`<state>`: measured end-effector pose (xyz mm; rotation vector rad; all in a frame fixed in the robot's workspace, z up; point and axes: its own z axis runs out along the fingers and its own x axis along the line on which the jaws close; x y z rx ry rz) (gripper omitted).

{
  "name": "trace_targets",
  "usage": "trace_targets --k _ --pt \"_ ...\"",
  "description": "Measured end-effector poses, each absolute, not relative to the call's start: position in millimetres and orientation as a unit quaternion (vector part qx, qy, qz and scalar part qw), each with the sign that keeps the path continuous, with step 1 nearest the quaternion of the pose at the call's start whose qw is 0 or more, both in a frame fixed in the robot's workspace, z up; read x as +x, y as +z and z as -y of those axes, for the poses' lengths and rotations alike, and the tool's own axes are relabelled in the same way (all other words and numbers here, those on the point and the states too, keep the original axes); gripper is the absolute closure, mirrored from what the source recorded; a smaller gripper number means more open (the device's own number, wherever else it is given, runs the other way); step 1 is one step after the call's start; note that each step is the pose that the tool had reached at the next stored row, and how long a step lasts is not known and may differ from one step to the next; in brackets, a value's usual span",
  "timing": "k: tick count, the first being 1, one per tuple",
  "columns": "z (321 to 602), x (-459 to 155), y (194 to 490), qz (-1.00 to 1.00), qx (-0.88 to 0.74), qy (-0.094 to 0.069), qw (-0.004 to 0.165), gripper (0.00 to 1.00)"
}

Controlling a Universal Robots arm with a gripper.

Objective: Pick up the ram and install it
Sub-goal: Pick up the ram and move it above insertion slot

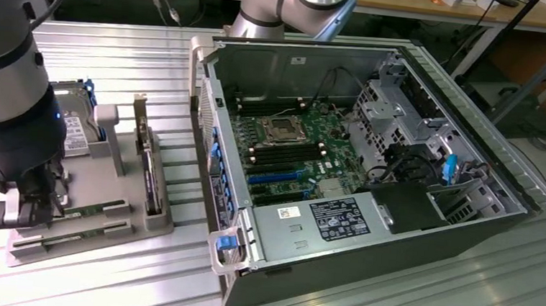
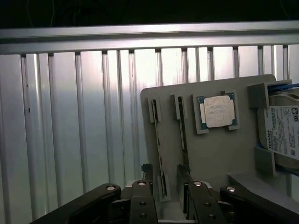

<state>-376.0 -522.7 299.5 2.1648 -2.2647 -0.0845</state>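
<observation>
An open computer case (image 1: 289, 71) lay on the ribbed metal table (image 1: 417, 293), motherboard (image 1: 297, 158) exposed; a grey tray (image 2: 219, 158) beside it held a processor (image 2: 217, 112) and hard drive (image 2: 282, 135).

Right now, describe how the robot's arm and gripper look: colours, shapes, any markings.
The arm is a thick, rounded tube, silver-grey along its upper part and black toward the wrist. The gripper is black, built from jointed bar-like links with small silver screw heads at the pivots. I can make out no markings on either.
</observation>
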Motion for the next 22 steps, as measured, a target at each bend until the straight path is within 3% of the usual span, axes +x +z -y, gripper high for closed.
trace_targets --k 12,22 --pt "530.3 -376.1 271.8 0.721 0.692 -0.033 -0.002 0.66" --pt "530.3 -376.0 267.2 0.721 0.692 -0.037 -0.006 0.66"
